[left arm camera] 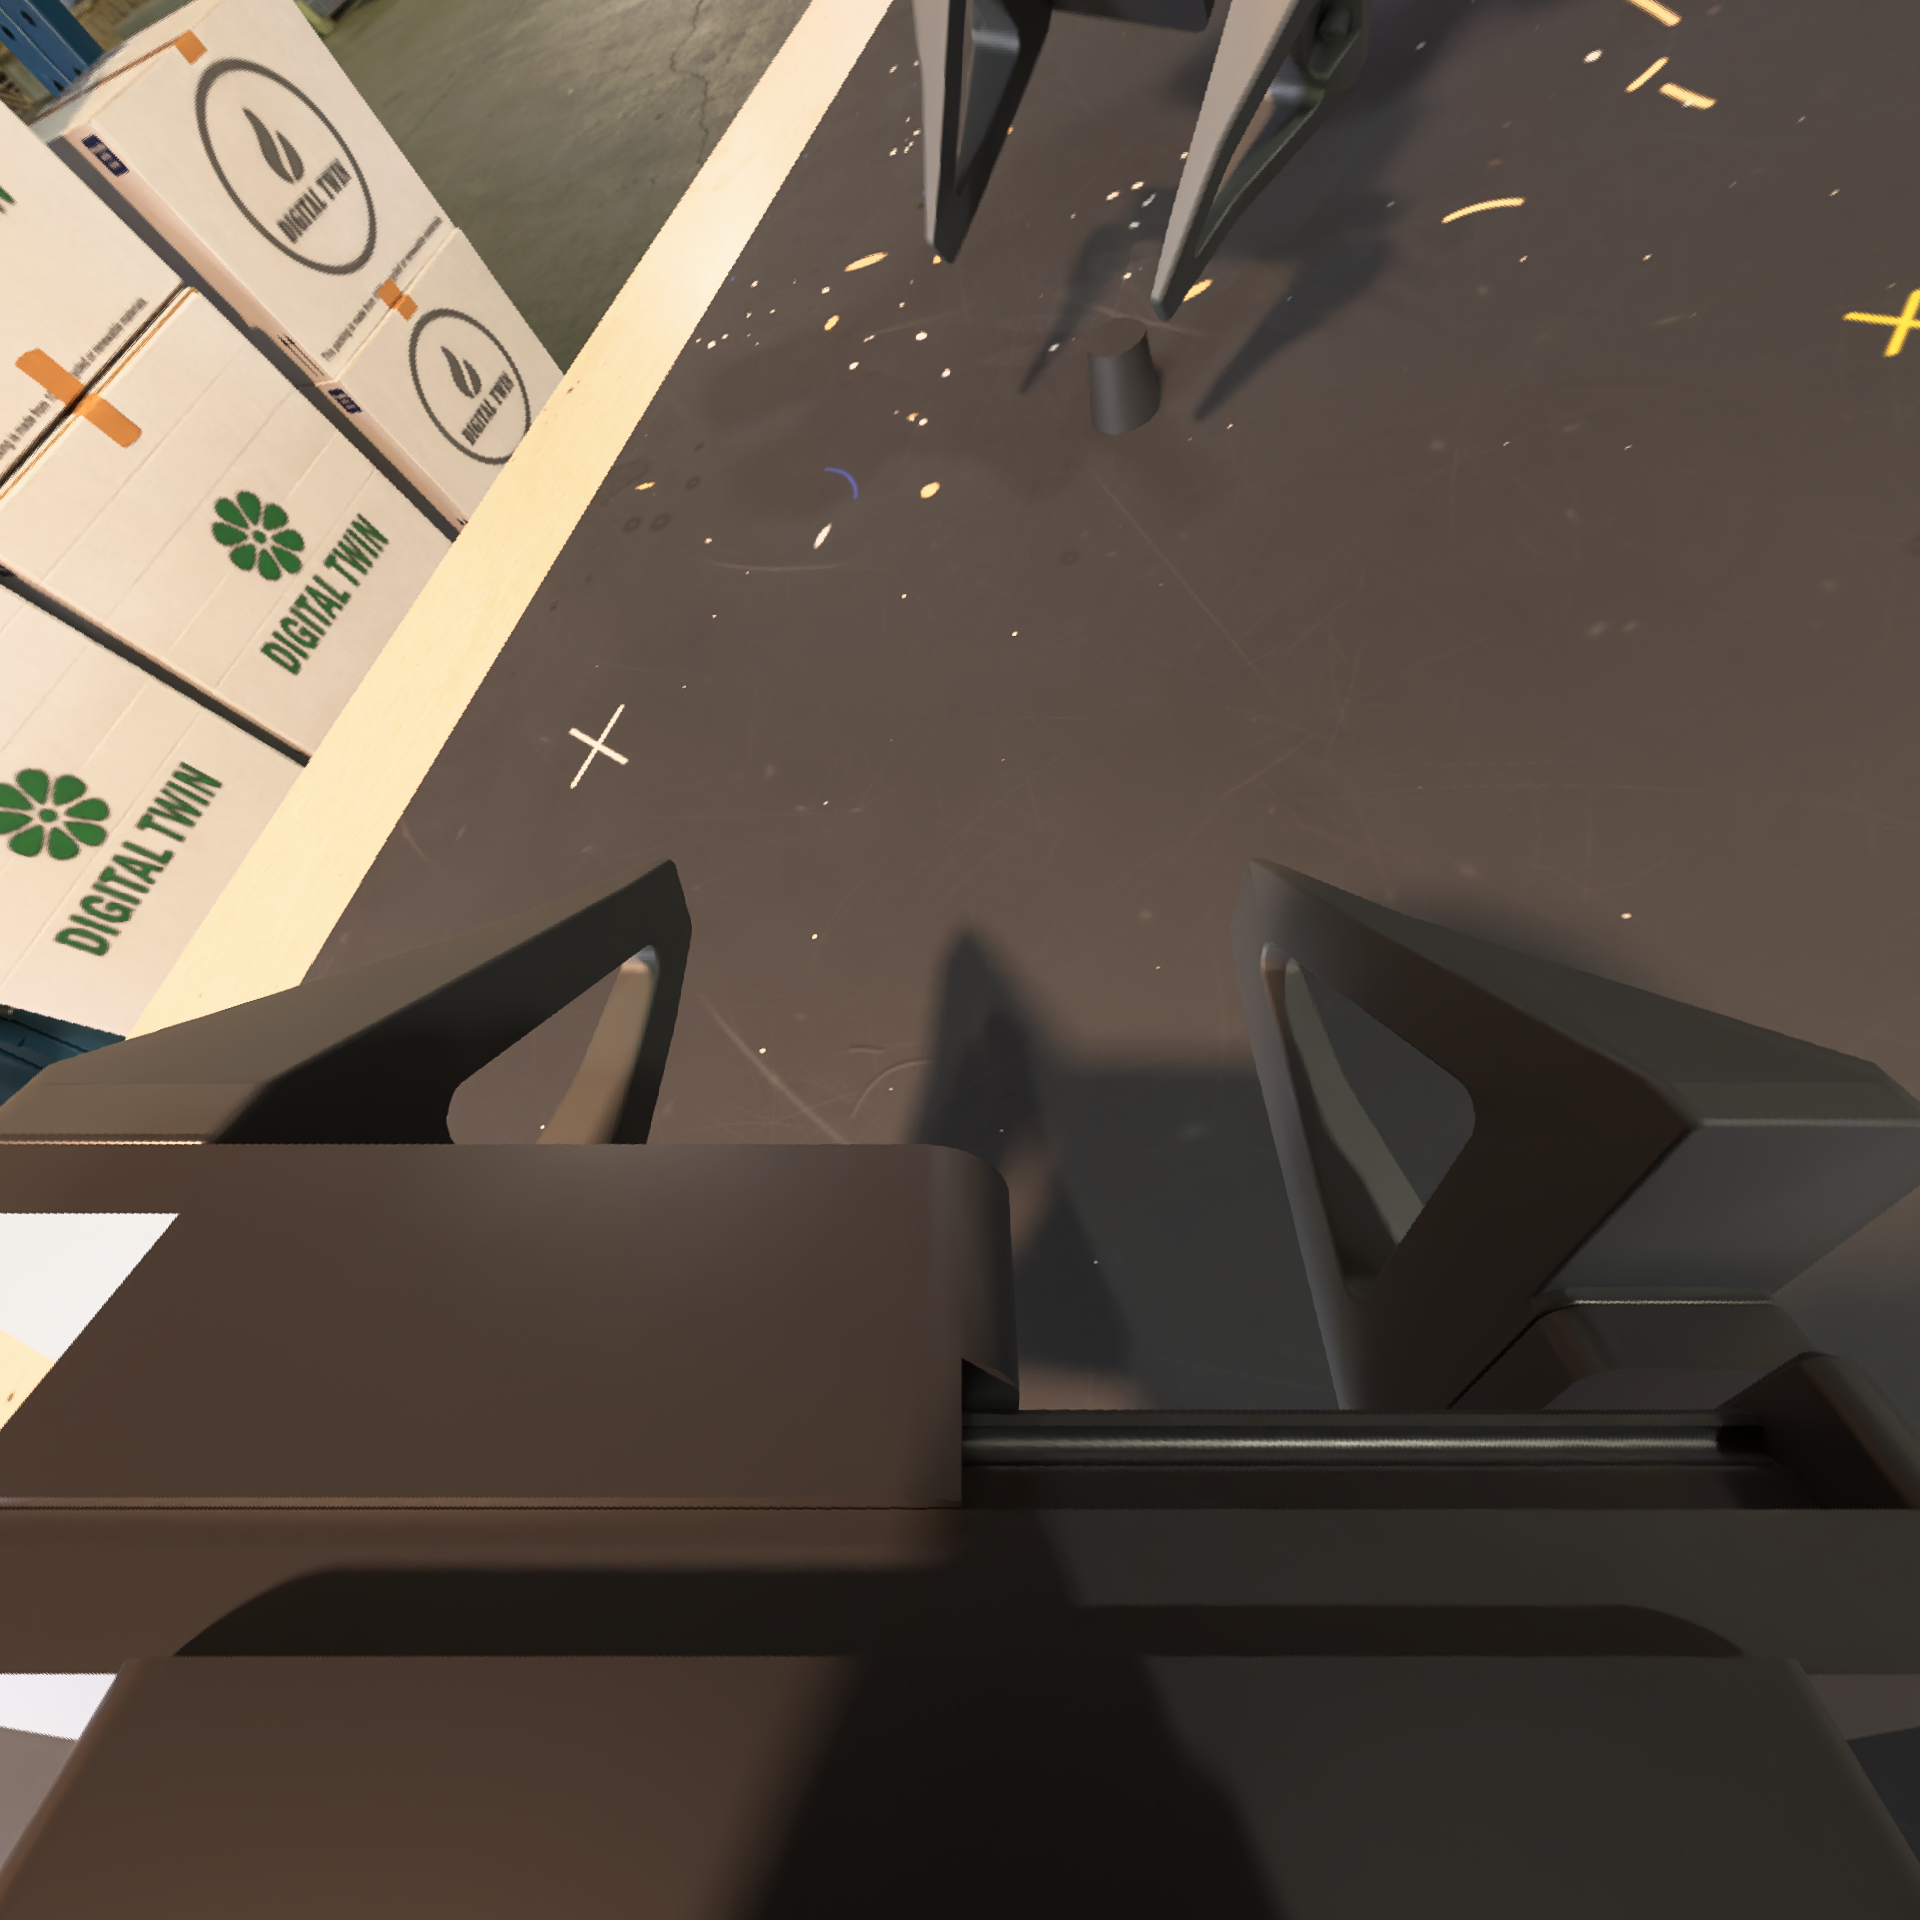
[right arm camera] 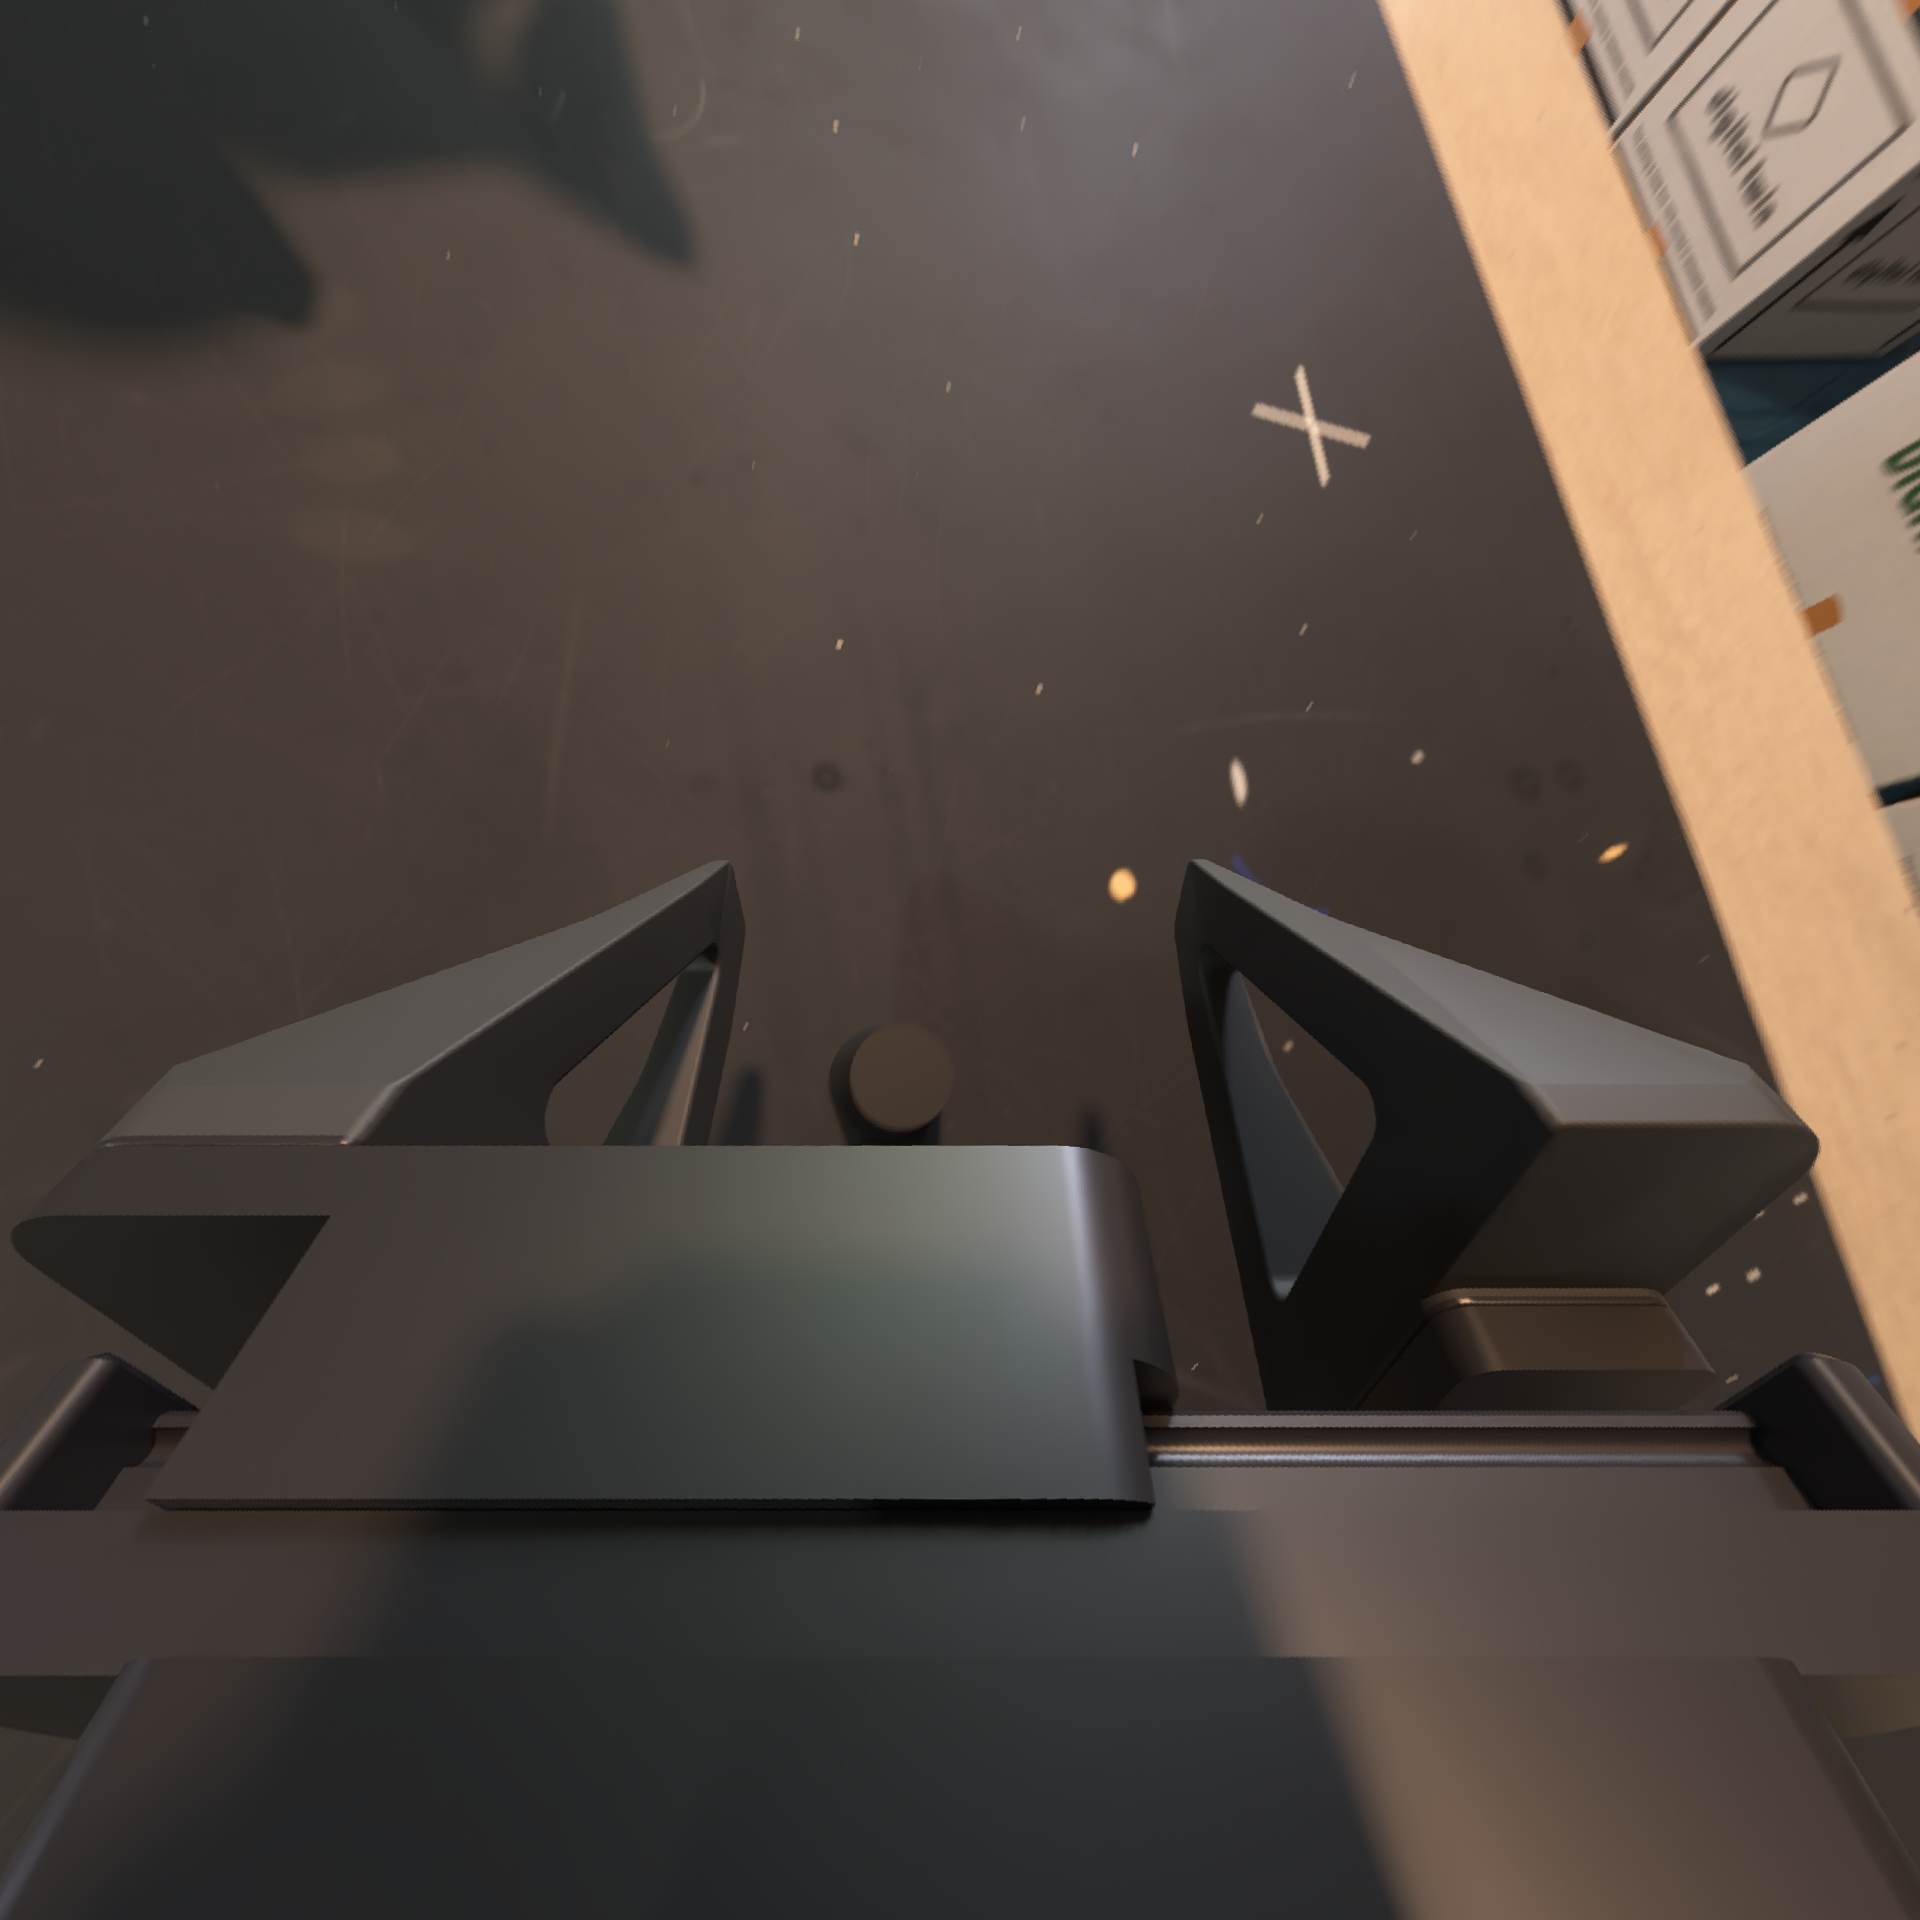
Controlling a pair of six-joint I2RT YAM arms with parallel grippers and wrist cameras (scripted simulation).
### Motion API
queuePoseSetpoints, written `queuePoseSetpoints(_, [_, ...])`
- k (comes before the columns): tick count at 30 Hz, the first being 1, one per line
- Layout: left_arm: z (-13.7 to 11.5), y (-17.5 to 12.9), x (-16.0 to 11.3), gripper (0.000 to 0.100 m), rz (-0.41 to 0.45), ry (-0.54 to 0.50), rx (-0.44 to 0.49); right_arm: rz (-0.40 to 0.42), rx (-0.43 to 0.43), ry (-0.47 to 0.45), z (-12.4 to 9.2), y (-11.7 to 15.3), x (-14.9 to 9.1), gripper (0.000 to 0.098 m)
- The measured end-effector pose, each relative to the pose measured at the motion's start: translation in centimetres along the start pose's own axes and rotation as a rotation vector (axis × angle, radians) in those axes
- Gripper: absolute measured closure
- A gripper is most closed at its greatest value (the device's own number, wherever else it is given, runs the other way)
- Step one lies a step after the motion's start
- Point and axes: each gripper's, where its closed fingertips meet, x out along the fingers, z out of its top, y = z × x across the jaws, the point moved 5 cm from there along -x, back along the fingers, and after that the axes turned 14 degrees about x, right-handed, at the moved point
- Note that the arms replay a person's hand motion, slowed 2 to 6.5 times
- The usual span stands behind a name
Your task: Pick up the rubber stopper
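Note:
The rubber stopper (left arm camera: 1122,376) is a small dark grey tapered plug standing upright on the dark table. In the left wrist view the right gripper (left arm camera: 1051,281) hangs just above and behind it, jaws spread, one fingertip on each side. In the right wrist view the stopper (right arm camera: 899,1081) sits low between my right gripper's (right arm camera: 958,883) open fingers, untouched, its base hidden by the gripper body. My left gripper (left arm camera: 961,883) is open and empty, hovering over bare table well short of the stopper.
The dark table top (left arm camera: 1143,675) is scratched and speckled, with a white cross mark (left arm camera: 597,745) and a yellow one (left arm camera: 1886,322). Its pale wooden edge (left arm camera: 582,436) runs diagonally at left. Stacked white cardboard boxes (left arm camera: 208,468) stand beyond it, also in the right wrist view (right arm camera: 1787,156).

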Motion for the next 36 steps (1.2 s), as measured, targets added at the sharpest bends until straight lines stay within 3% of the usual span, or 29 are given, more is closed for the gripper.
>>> queuePoseSetpoints(6, [1.0,-1.1,-0.4,0.013,-0.007,-0.027,-0.007,0.038,0.068,0.077,-2.7,0.4,-0.4,0.033])
queuePoseSetpoints(15, [2.3,-3.3,-0.4,0.014,-0.032,-0.042,-0.005,0.045,0.062,0.131,-4.4,0.6,0.2,0.0413])
queuePoseSetpoints(26, [4.2,-6.6,1.0,0.018,-0.09,-0.062,-0.002,0.144,0.096,0.162,-4.4,0.3,1.6,0.0516])
queuePoseSetpoints(32, [5.3,-8.2,1.9,0.021,-0.122,-0.078,-0.016,0.143,0.114,0.135,-4.3,-0.4,1.7,0.0747])
queuePoseSetpoints(36, [6.0,-9.1,3.0,0.025,-0.125,-0.087,-0.037,0.149,0.135,0.129,-4.3,-0.4,1.6,0.0742])
